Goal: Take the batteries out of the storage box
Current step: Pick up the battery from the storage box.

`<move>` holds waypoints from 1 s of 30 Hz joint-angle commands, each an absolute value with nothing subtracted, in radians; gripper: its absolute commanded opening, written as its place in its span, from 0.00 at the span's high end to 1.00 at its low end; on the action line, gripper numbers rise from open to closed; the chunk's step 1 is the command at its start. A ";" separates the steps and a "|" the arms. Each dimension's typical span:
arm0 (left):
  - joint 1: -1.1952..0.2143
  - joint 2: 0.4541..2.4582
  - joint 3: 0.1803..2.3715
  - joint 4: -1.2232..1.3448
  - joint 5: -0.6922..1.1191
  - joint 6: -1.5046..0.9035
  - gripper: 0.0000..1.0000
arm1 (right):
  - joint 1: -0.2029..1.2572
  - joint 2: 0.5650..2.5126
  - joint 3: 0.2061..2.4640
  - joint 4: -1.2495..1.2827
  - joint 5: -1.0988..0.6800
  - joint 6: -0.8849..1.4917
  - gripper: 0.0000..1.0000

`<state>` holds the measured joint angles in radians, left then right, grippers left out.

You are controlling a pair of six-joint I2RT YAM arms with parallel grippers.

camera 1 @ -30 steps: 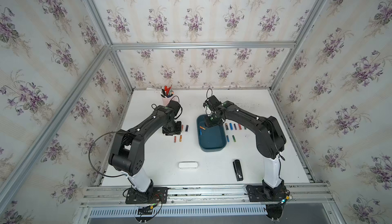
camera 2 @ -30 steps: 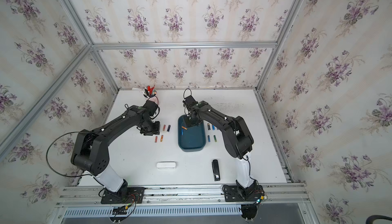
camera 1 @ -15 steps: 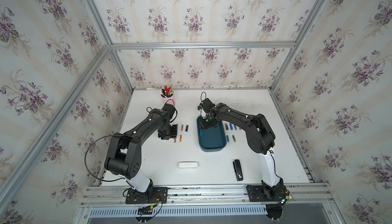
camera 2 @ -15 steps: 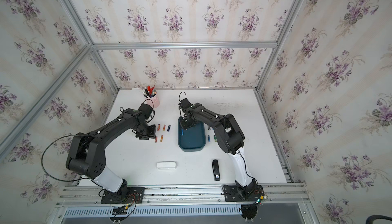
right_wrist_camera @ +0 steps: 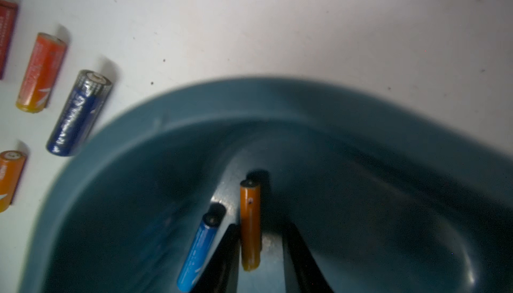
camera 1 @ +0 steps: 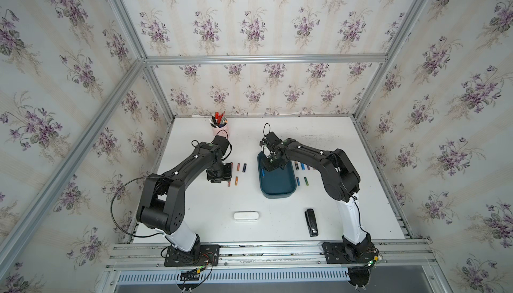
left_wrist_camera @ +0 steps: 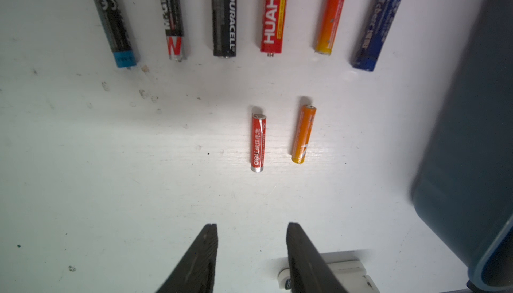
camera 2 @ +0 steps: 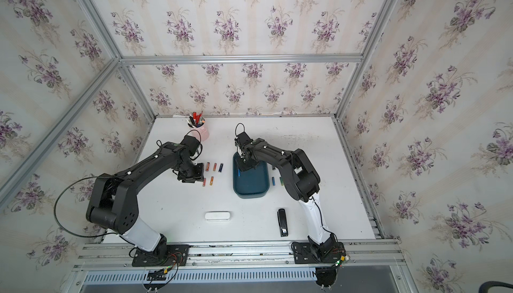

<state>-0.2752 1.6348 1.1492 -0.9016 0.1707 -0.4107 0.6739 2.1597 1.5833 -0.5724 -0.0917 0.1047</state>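
Our left jaws stand apart, empty, above the tabletop point(left_wrist_camera: 111, 180), a red battery point(left_wrist_camera: 258, 142) and an orange battery point(left_wrist_camera: 303, 134) lying just ahead of them. Our right jaws reach down inside the teal storage box point(right_wrist_camera: 249, 94), parted around a dark-orange battery point(right_wrist_camera: 250, 222) with a gap on one side, a blue battery point(right_wrist_camera: 198, 252) just beside them.

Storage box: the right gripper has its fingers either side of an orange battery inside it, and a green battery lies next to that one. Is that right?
Not quite: the colour is wrong. The right wrist view shows a blue battery, not a green one, next to the orange battery inside the storage box. The rest holds: the right gripper has its fingers either side of the orange one.
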 commanded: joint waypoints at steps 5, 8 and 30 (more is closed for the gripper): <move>-0.275 1.631 1.145 -0.911 0.181 -0.397 0.53 | 0.677 2.113 1.503 -0.587 -0.033 0.150 0.82; -0.274 1.637 1.150 -0.907 0.185 -0.397 0.53 | 0.676 2.093 1.495 -0.604 0.015 0.178 0.88; -0.275 1.639 1.151 -0.913 0.185 -0.390 0.52 | 0.671 2.210 1.639 -0.692 -0.018 0.127 0.83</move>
<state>-0.2756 1.6363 1.1408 -0.8951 0.1894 -0.4000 0.6727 2.1891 1.6348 -0.6338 -0.0097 0.1349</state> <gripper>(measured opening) 0.476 0.184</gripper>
